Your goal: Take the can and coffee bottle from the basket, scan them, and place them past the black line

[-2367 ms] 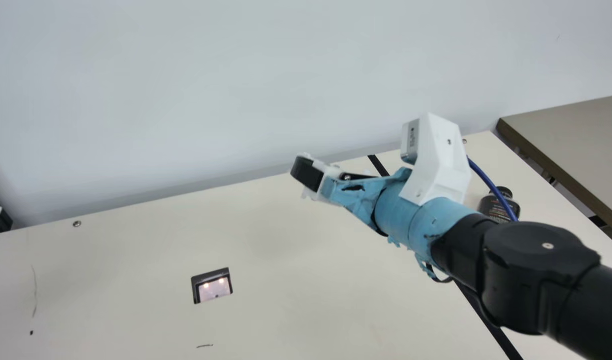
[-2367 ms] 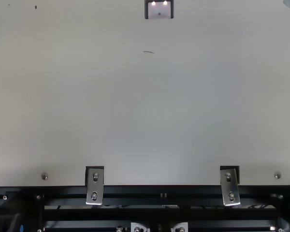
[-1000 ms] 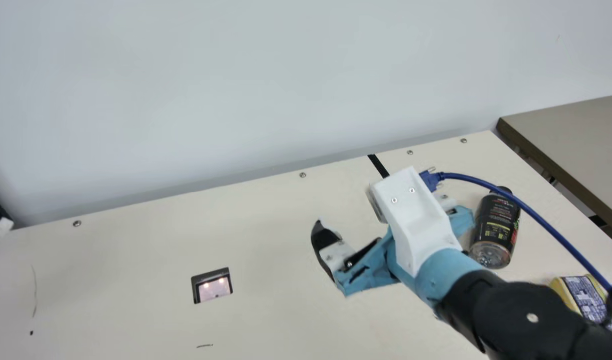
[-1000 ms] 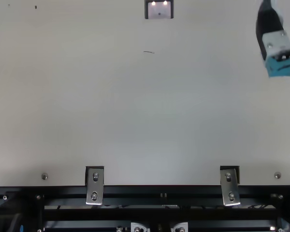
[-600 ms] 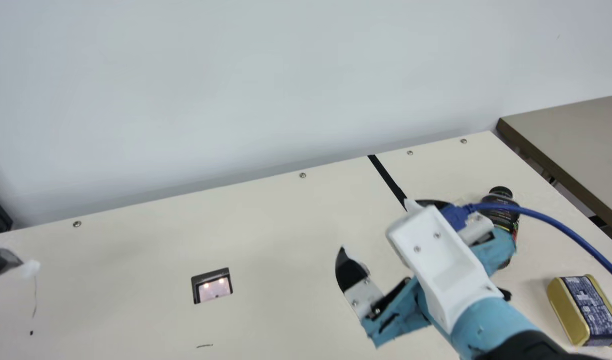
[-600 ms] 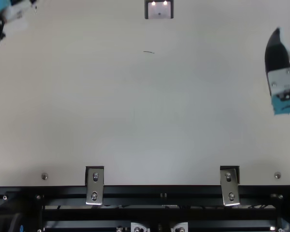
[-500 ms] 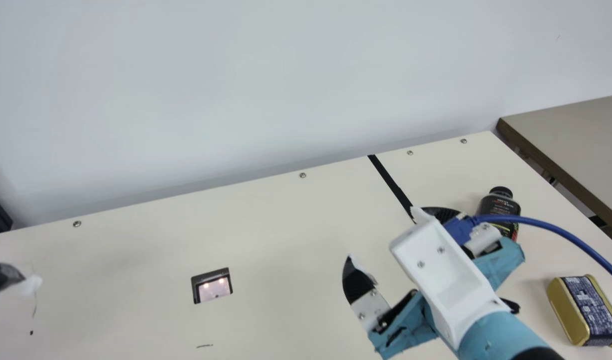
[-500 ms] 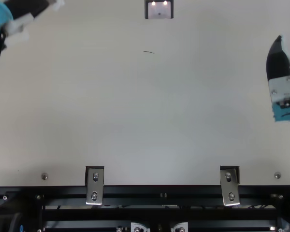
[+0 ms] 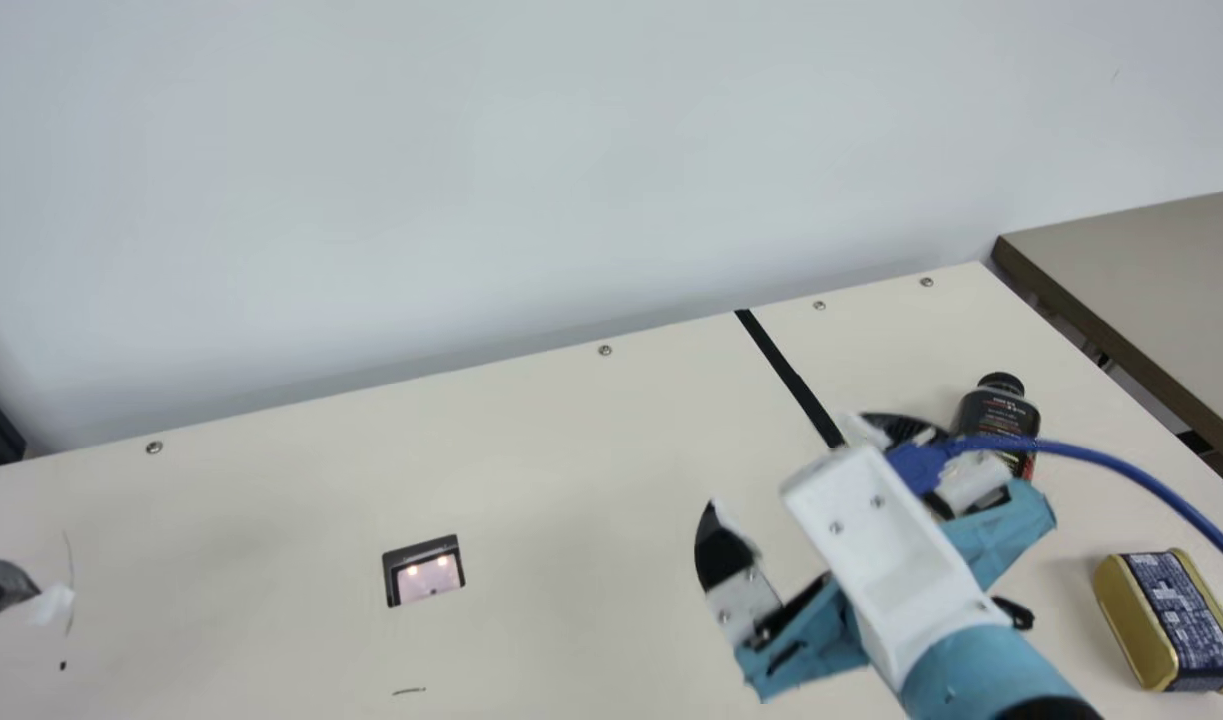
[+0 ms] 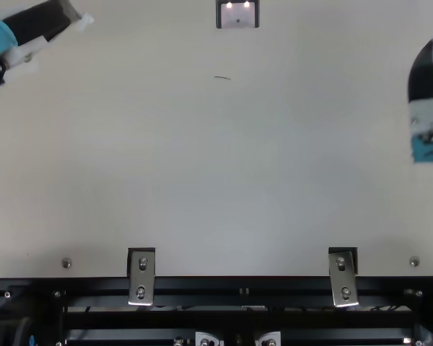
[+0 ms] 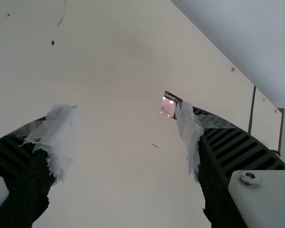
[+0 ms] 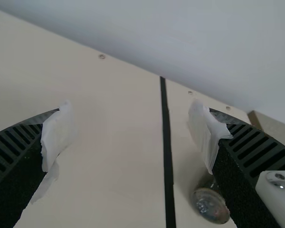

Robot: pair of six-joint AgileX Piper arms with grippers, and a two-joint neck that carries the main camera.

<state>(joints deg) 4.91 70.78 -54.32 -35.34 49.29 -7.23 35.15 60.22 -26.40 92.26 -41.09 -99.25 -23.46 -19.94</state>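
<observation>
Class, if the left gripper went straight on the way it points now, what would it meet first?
Probably the table ahead of the left gripper, though depth is unclear; the scanner looks off to one side.

In the main view, we see the bench (image 9: 571, 450) across the lower part of the frame, with the wall (image 9: 371, 200) behind it. We find the scanner (image 9: 423, 570) set into the bench, below and left of centre. The line (image 9: 786, 375) slants down rightward from above centre. Right of it on the bench, we have the bottle (image 9: 998, 408) at right of centre and the can (image 9: 1171, 620) at lower right, nearer us. A second table (image 9: 1151, 255) lies beyond, at upper right.
</observation>
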